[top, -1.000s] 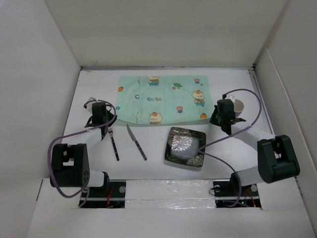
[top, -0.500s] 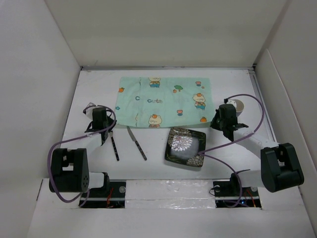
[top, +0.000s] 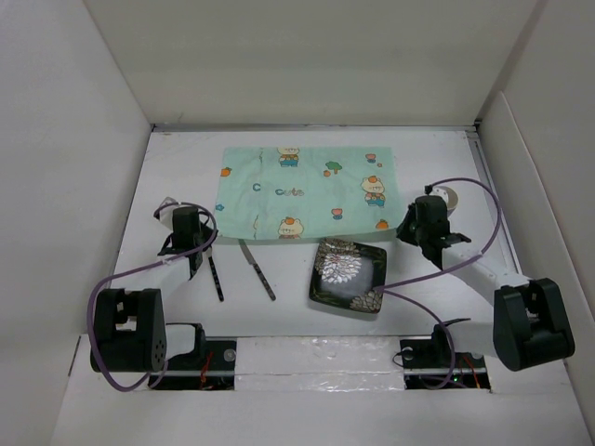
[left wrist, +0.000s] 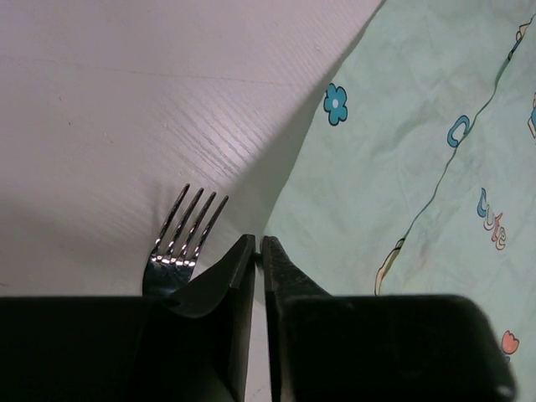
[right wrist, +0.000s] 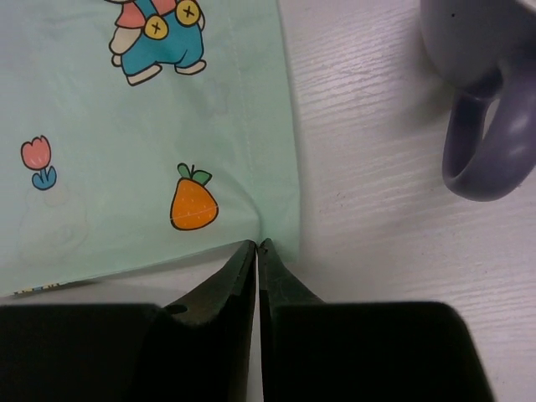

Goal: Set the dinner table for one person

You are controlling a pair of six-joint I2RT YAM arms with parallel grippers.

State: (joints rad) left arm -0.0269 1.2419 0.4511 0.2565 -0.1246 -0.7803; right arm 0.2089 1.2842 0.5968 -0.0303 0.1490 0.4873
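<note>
The mint-green bear mat lies on the white dinner table, its near edge rumpled. My left gripper is shut on the mat's near-left edge; in the left wrist view the jaws meet at the lifted cloth edge. My right gripper is shut on the mat's near-right corner, and the cloth puckers at the jaw tips. A fork and a knife lie near the left gripper. The fork's tines show just left of the left jaws.
A dark square floral plate sits just near of the mat, between the arms. A grey mug stands right of the right gripper, its handle towards the camera. White walls close the table's left, far and right sides.
Both grippers have drawn back toward the near edge with the mat, which has slid nearer. The mug now shows partly hidden behind the right gripper.
</note>
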